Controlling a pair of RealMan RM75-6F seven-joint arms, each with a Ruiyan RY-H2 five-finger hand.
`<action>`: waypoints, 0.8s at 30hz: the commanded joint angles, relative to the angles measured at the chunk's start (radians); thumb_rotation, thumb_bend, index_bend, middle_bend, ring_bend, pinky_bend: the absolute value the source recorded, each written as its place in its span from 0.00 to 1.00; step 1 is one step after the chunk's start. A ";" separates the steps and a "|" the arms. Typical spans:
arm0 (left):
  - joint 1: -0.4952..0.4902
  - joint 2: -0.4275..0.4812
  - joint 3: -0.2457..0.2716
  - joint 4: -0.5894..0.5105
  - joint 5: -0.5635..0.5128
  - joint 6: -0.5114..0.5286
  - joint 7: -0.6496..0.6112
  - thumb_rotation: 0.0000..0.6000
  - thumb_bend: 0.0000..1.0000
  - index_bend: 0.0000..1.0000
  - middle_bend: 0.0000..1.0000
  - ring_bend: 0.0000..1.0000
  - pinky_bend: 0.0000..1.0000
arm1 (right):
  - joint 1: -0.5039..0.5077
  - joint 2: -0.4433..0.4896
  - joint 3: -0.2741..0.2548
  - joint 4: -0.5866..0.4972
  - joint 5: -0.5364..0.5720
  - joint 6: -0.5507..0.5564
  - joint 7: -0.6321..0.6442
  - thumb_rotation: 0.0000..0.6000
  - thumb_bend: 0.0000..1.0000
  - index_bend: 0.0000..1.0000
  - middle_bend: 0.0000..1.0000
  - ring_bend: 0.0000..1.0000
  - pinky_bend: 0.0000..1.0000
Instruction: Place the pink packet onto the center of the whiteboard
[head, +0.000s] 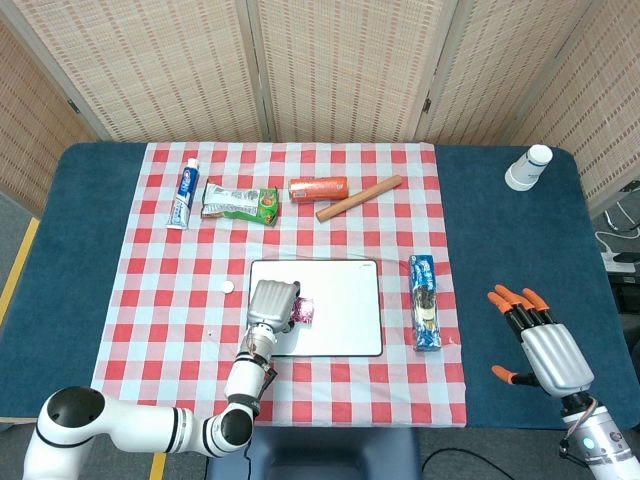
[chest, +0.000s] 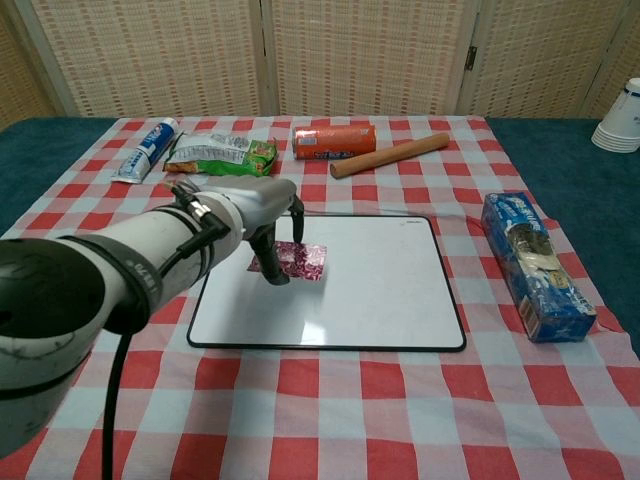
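- One pink packet (chest: 299, 260), shiny and crinkled with a dark pattern, was over the left part of the one whiteboard (chest: 370, 290), left of its center; the left hand (chest: 262, 212) pinched it between curled fingers; whether it touched the board could not be told.
- The whiteboard was a flat glossy rectangle with rounded corners and a thin dark rim, lying on a red-and-white checked cloth (head: 340, 400) over a dark blue table (head: 520, 260).
- The right hand (head: 540, 345) was well apart over the blue table, holding nothing, its orange-tipped fingers spread.
- Along the far side lay one toothpaste tube (head: 186, 193), one green snack bag (head: 240, 201), one orange cylindrical pack (head: 318, 188) and one plain wooden rod (head: 358, 198); none lay on the whiteboard.
- One blue packet (head: 425, 302) lay just right of the whiteboard; one small white disc (head: 228, 287) lay to its left; a white cup stack (head: 528, 167) stood at the far right corner.
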 joint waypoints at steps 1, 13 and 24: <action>-0.020 -0.020 -0.030 0.028 -0.033 -0.018 0.002 1.00 0.24 0.40 1.00 1.00 1.00 | 0.003 0.001 0.002 0.002 0.004 -0.005 0.003 1.00 0.05 0.00 0.00 0.00 0.01; -0.076 -0.090 -0.063 0.154 -0.087 -0.064 -0.007 1.00 0.25 0.39 1.00 1.00 1.00 | 0.008 0.002 0.003 0.006 0.008 -0.014 0.014 1.00 0.05 0.00 0.00 0.00 0.01; -0.046 -0.034 -0.040 0.112 -0.065 -0.067 -0.034 1.00 0.23 0.28 1.00 1.00 1.00 | 0.009 0.002 0.005 0.007 0.013 -0.015 0.011 1.00 0.05 0.00 0.00 0.00 0.01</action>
